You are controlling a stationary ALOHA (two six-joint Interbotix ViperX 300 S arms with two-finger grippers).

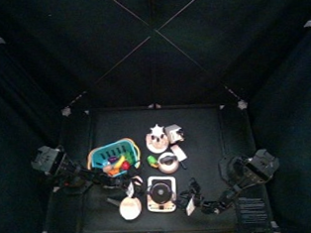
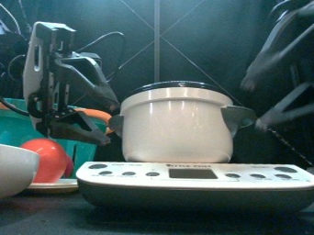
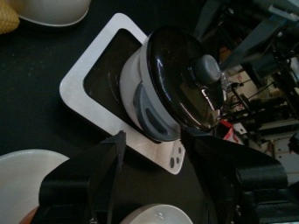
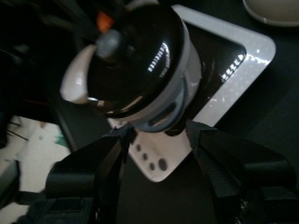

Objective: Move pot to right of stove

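Near the table's front edge, a small round pot (image 2: 175,123) with pale grey walls, a dark glossy lid and a knob sits on top of a pale cream-white rectangular stove slab (image 2: 190,183) bearing a row of printed dials; a side handle projects from the pot. Left gripper (image 2: 51,87), black two-jawed, hangs just beside the pot, jaws spread apart and empty. Right gripper (image 4: 162,171), likewise black, stands close on the pot's opposite side, jaws wide apart, holding nothing. Behind, a blue-green plastic basket (image 1: 114,156) holds colourful items; a red round object (image 2: 44,159) lies on a white plate (image 2: 47,187).
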